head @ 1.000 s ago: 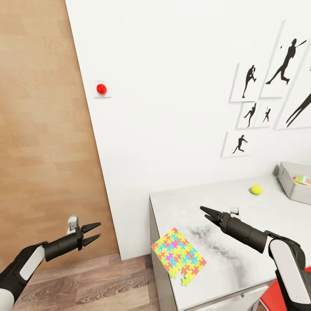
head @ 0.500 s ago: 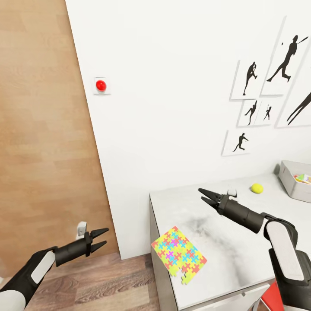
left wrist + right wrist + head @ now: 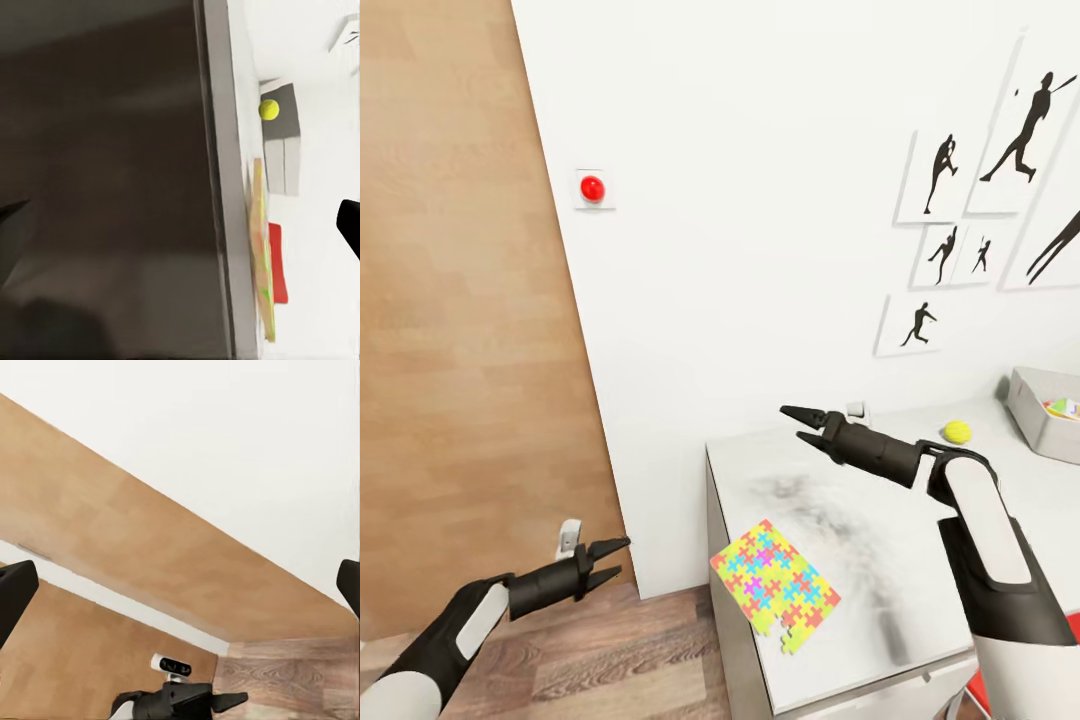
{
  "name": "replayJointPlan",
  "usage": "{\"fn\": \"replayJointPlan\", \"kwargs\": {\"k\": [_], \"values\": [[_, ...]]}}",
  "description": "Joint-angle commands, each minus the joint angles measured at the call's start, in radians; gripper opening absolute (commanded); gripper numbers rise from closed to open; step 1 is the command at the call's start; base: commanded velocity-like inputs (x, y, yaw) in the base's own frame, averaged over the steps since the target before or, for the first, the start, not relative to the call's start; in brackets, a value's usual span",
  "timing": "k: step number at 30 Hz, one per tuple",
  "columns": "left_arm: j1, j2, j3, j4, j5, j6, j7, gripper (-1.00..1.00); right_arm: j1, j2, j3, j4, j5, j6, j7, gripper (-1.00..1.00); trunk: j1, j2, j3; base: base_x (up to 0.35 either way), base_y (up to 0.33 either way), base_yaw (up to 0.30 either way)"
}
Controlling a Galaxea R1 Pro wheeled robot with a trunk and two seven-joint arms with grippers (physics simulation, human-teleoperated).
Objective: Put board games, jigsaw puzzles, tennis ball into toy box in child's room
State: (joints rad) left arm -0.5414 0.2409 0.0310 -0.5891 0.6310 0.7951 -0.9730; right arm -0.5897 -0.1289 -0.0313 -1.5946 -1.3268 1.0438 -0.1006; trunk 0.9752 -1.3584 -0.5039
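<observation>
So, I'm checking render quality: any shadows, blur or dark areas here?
Head view: sharp, with smudgy grey arm shadows on the table beside the jigsaw puzzle. Left wrist view: soft and blurry, half of it dark; the tennis ball reads clearly. Right wrist view: evenly lit, no glare.

The table [image 3: 880,560] had a smooth, pale matt top with grey smudges. The floor [image 3: 610,660] and door [image 3: 460,300] looked like grained wood, and the wall [image 3: 760,200] was plain matt white.
</observation>
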Motion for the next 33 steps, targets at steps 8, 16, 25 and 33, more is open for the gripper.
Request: {"fn": "replayJointPlan", "kwargs": {"k": [8, 16, 25, 33], "values": [[-0.001, -0.103, 0.001, 0.0, -0.11, -0.048, -0.001, 1.0, -0.013, -0.007, 0.042, -0.001, -0.155, 0.001, -0.159, 1.0, 0.0, -0.001, -0.001, 0.0, 0.0, 0.0], [0.0, -0.127, 0.001, 0.025, -0.131, -0.066, -0.002, 1.0, -0.016, -0.038, 0.04, -0.001, -0.21, -0.002, -0.17, 1.0, 0.0, -0.001, -0.001, 0.0, 0.0, 0.0], [-0.001, -0.173, -0.021, 0.034, -0.131, -0.074, -0.009, 1.0, -0.014, -0.08, 0.04, -0.001, -0.295, -0.008, -0.174, 1.0, 0.0, -0.001, -0.001, 0.0, 0.0, 0.0], [-0.002, -0.199, -0.046, 0.03, -0.131, -0.075, -0.006, 1.0, -0.008, -0.083, 0.039, -0.001, -0.299, -0.007, -0.174, 1.0, 0.0, -0.001, -0.001, 0.0, -0.026, 0.0]]}}
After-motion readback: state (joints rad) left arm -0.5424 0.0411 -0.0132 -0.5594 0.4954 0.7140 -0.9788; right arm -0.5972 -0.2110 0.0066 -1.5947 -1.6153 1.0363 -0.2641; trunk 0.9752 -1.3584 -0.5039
